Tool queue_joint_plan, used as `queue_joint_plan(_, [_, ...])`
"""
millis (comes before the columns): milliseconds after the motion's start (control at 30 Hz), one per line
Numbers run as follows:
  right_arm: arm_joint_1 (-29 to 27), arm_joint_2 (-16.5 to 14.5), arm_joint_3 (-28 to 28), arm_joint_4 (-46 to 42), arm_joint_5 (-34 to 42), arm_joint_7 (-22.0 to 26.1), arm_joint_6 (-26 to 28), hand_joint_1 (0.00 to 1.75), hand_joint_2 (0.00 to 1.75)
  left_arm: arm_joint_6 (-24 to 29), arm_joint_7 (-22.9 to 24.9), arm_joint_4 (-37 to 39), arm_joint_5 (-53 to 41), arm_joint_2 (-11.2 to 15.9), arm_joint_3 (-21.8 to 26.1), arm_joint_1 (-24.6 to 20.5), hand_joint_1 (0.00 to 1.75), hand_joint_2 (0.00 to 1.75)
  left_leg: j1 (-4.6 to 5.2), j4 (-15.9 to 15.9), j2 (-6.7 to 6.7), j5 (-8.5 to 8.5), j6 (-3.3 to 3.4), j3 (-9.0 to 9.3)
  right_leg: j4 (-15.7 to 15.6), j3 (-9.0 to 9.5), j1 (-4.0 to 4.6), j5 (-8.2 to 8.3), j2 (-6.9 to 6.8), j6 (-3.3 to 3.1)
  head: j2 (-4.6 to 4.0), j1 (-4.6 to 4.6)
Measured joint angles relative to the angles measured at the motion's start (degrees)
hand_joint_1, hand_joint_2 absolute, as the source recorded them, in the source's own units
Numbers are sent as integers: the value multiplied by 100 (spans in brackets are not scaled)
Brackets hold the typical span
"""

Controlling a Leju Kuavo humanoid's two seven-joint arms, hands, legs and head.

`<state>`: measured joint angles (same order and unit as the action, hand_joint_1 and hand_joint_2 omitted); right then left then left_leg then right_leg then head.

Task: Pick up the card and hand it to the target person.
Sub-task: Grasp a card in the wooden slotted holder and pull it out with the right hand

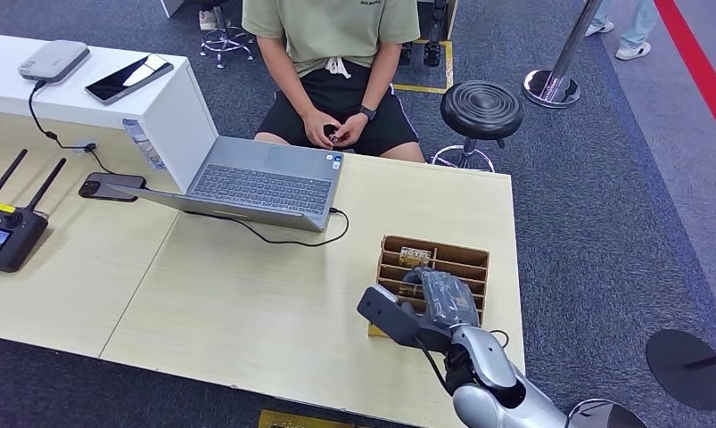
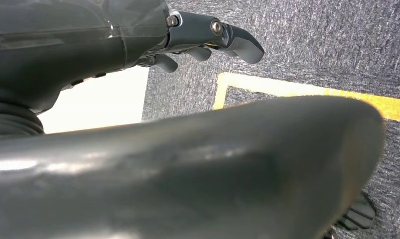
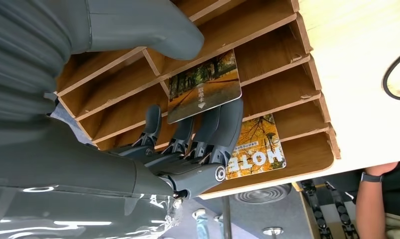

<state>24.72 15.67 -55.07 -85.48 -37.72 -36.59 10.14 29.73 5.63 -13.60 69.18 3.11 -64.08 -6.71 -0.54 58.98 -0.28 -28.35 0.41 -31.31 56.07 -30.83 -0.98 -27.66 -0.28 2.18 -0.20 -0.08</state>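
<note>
the card (image 3: 203, 85), printed with an autumn tree path, sits at the upper middle of the right wrist frame, not yet pinched, the right hand's (image 3: 188, 144) thumb still clear of its face and the dark fingers (image 3: 222, 124) behind it, in front of the slots of the wooden card box (image 3: 287, 84). a second card (image 3: 255, 147) reading "hotel" lies in a slot just beside the fingers. in the head view the right hand (image 1: 439, 303) is at the lower right of the frame, over the box (image 1: 434, 259), which stands on the pale wooden surface (image 1: 247, 303). an open laptop (image 1: 265, 183) sits at the upper middle, its cable trailing toward the box. a seated person (image 1: 336, 62) is at the top centre, hands together in the lap. the left hand (image 2: 207, 40) shows at the top of the left wrist frame above grey carpet, fingers loosely curled, holding nothing.
</note>
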Motion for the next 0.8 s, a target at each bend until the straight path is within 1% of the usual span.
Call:
queue_joint_plan(67, [2, 0, -11, 0, -1, 1, -6, 93, 175, 0, -1, 0, 0, -1, 0, 0, 0, 0, 0, 0, 0, 0, 0, 0, 0, 0, 0, 0, 0, 0, 0, -1])
queue_joint_plan(200, [6, 0, -20, 0, -1, 2, -18, 137, 175, -2, -9, 0, 0, -1, 0, 0, 0, 0, 0, 0, 0, 0, 0, 0, 0, 0, 0, 0, 0, 0, 0, 0])
queue_joint_plan(367, [10, 0, -28, 0, -19, -3, -22, 140, 175, -19, -50, 0, 50, -1, 4, 0, 0, 0, 0, 0, 0, 0, 0, -1, 0, 0, 0, 0, 0, 0, 0, 1])
queue_joint_plan(500, [12, 0, -44, 0, -20, -4, -26, 146, 175, -28, -101, 0, 91, -2, 7, 0, 0, 175, 0, 0, 0, 0, 0, -1, 0, 0, 0, 0, 0, 0, 0, 0])
queue_joint_plan(633, [13, 0, -58, 0, -20, -4, -26, 155, 175, -27, -128, 0, 94, -2, 9, 0, 0, 175, 0, 0, 0, 0, 0, 0, 0, 0, 0, 0, 0, 0, 0, -1])
queue_joint_plan(800, [13, 0, -63, 0, -21, -4, -23, 155, 175, -20, -218, 0, 52, -1, 8, 0, 0, 175, 0, 0, 0, 0, 0, 0, 0, 0, 0, 0, 0, 0, 0, 0])
